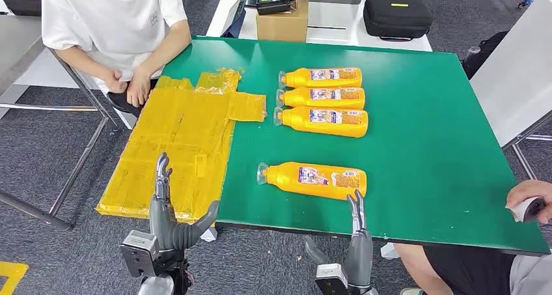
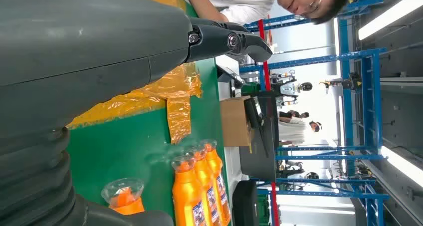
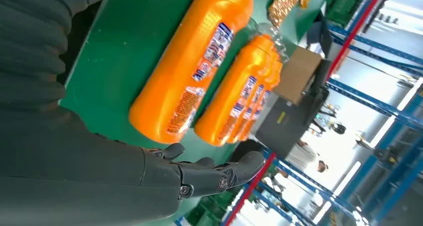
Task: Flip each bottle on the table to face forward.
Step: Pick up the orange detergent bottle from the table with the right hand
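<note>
Several orange bottles lie on their sides on the green table (image 1: 423,112), clear caps pointing left. Three lie in a row at the back: the far bottle (image 1: 322,77), the middle bottle (image 1: 322,98) and the third bottle (image 1: 323,121). A fourth, the near bottle (image 1: 316,180) (image 3: 192,61), lies alone close to the front edge; its cap (image 2: 122,193) shows in the left wrist view. My left hand (image 1: 170,207) is raised and open at the front edge, left of the near bottle. My right hand (image 1: 357,243) is open near that bottle's base end, holding nothing.
A crumpled yellow plastic sheet (image 1: 176,145) covers the table's left part. One person (image 1: 110,21) sits at the far left corner, another (image 1: 527,204) at the near right. A cardboard box (image 1: 281,23) and a black case (image 1: 396,15) stand beyond the far edge.
</note>
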Tool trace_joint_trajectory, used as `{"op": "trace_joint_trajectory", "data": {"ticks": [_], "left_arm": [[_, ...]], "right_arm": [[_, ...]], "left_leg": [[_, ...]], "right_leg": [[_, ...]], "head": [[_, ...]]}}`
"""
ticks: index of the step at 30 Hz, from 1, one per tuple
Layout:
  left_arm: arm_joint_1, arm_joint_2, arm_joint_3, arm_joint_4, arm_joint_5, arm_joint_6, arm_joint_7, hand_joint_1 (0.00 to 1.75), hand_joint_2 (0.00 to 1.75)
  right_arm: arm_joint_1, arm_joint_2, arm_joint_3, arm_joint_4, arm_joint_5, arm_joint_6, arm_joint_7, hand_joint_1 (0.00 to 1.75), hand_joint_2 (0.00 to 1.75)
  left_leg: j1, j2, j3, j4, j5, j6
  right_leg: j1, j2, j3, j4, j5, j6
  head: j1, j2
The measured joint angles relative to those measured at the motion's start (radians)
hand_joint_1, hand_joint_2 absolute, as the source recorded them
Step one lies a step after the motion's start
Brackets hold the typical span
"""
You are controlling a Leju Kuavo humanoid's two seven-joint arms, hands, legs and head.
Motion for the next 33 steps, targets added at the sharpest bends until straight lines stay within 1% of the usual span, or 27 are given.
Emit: {"op": "trace_joint_trajectory", "data": {"ticks": [2, 8, 11, 16, 18, 21, 26, 30, 33], "left_arm": [[0.000, 0.000, 0.000, 0.001, -0.006, -0.004, 0.000, 0.00, 1.75], [-0.008, 0.000, -0.003, 0.003, -0.018, -0.028, 0.000, 0.00, 1.75], [-0.012, 0.000, -0.007, 0.003, -0.020, -0.038, 0.000, 0.00, 1.75], [-0.006, -0.001, -0.008, 0.003, -0.035, -0.060, 0.000, 0.00, 1.75], [-0.008, -0.002, -0.007, 0.004, -0.039, -0.078, 0.000, 0.00, 1.75], [-0.017, -0.007, -0.008, 0.007, -0.047, -0.107, 0.000, 0.00, 1.75], [-0.035, -0.017, -0.015, 0.019, -0.058, -0.142, 0.000, 0.00, 1.75], [-0.042, -0.023, -0.027, 0.033, -0.060, -0.160, 0.000, 0.00, 1.75], [-0.043, -0.025, -0.035, 0.041, -0.063, -0.164, 0.000, 0.00, 1.75]], "right_arm": [[-0.001, -0.002, 0.000, 0.000, 0.016, 0.005, 0.010, 0.00, 1.75], [-0.031, -0.023, 0.001, 0.000, 0.120, 0.040, 0.077, 0.00, 1.75], [-0.054, -0.037, -0.013, 0.004, 0.174, 0.076, 0.125, 0.00, 1.75], [-0.093, -0.072, -0.058, 0.017, 0.302, 0.146, 0.215, 0.00, 1.75], [-0.126, -0.090, -0.083, 0.027, 0.326, 0.191, 0.238, 0.00, 1.75], [-0.203, -0.118, -0.116, 0.060, 0.348, 0.246, 0.260, 0.00, 1.75], [-0.349, -0.148, -0.135, 0.173, 0.387, 0.327, 0.306, 0.00, 1.75], [-0.450, -0.158, -0.135, 0.275, 0.417, 0.348, 0.315, 0.00, 1.75], [-0.494, -0.159, -0.135, 0.326, 0.421, 0.350, 0.314, 0.00, 1.75]], "left_leg": [[0.000, 0.000, 0.000, 0.000, 0.000, 0.000], [0.000, 0.000, 0.000, 0.000, 0.000, 0.000], [0.000, 0.000, 0.000, 0.000, 0.000, 0.000], [0.000, 0.000, 0.000, 0.000, 0.000, 0.000], [0.000, 0.000, 0.000, 0.000, 0.000, 0.000], [-0.001, 0.000, 0.000, 0.000, 0.001, 0.001], [-0.001, 0.000, 0.000, 0.000, 0.002, 0.002], [-0.001, 0.000, 0.000, 0.001, 0.002, 0.002], [-0.001, -0.001, 0.000, 0.001, 0.002, 0.002]], "right_leg": [[0.000, 0.000, 0.000, 0.000, 0.000, 0.000], [0.000, 0.000, 0.000, 0.000, 0.000, 0.000], [0.000, 0.000, 0.000, 0.000, 0.000, 0.000], [0.000, 0.000, 0.001, 0.000, 0.001, 0.000], [0.000, 0.000, 0.001, 0.000, 0.001, 0.001], [0.000, 0.000, 0.001, 0.000, 0.001, 0.002], [0.000, 0.000, 0.001, 0.000, 0.002, 0.002], [0.000, 0.000, 0.001, 0.000, 0.002, 0.002], [0.000, 0.000, 0.001, 0.000, 0.002, 0.002]], "head": [[0.000, 0.000], [0.000, 0.000], [0.000, 0.000], [0.000, 0.000], [0.000, 0.000], [0.000, 0.000], [0.000, 0.000], [0.000, 0.000], [0.000, 0.000]]}}
